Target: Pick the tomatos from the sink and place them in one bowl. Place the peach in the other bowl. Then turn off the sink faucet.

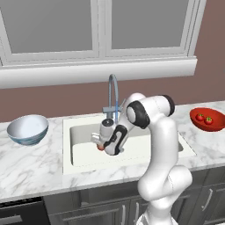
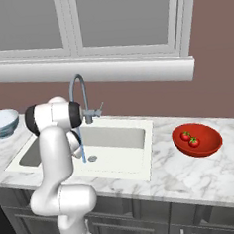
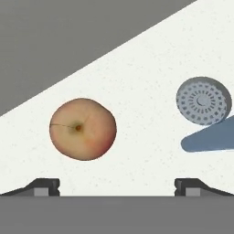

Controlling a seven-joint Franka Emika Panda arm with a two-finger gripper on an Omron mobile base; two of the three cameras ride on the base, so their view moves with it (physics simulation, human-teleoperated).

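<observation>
Hand view, my fingers: my gripper [image 3: 116,185] hangs with its two tips spread wide apart at the bottom edge, nothing between them.
Peach: the peach [image 3: 82,129] lies on the white floor of the sink [image 3: 151,59], above my left tip rather than centred in the gap, so I judge I am off to one side of it.
Risk, off-centre close: if I go down as I stand, one tip could land on top of the fruit or clip its flank and send it rolling across the smooth basin.
Drain: the drain [image 3: 203,100] sits well apart from the peach, with the stream of water [image 3: 212,137] just beside it; a nudged peach could roll that way.
Risk, wet skin: I cannot tell whether the peach is wet, but a round fruit near running water may slip when I pinch it.
Left base view, my arm: my wrist is bent down into the basin beside the sink faucet [image 1: 113,94], so a careless lift could knock the spout.
Tomatos: both of the tomatos [image 1: 204,118] already lie in the red bowl [image 1: 197,125] on the right counter.
Other bowl: the white and blue bowl [image 1: 27,129] stands on the left counter, holding nothing I can see; the carry there crosses the basin rim, where a weak grip would drop the fruit.
</observation>
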